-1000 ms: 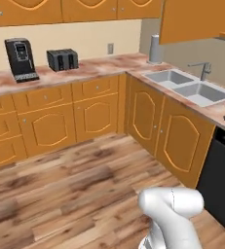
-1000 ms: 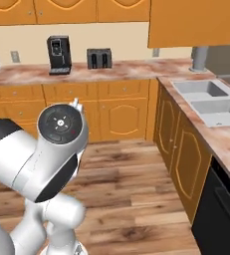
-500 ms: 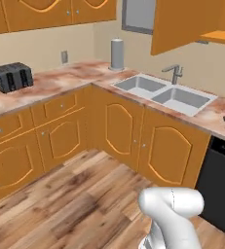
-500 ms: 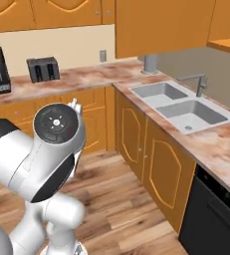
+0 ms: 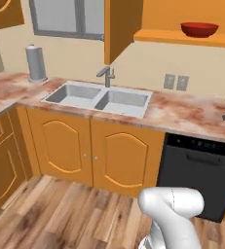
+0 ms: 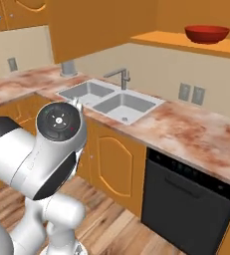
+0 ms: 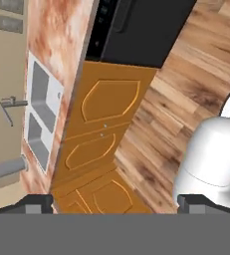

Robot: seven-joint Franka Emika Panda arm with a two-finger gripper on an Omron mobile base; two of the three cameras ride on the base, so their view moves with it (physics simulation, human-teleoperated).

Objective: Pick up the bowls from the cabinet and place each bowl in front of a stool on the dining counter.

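Observation:
A glossy red bowl rests on the orange shelf of the wall cabinet, up at the right above the counter. The cabinet's flat door stands swung open to the left of the shelf. In the hand view my gripper is open with nothing between its fingertips. It looks down at the base cabinets and floor, far from the bowl. The stool and the dining counter are out of view.
A double steel sink with a faucet sits in the marbled counter. A black dishwasher stands below it at the right, a paper towel roll at the left. Wooden floor lies ahead.
The whole picture has swept sideways, so the base has turned right. The coffee machine and toaster left the views; the shelf with the red bowl came in.

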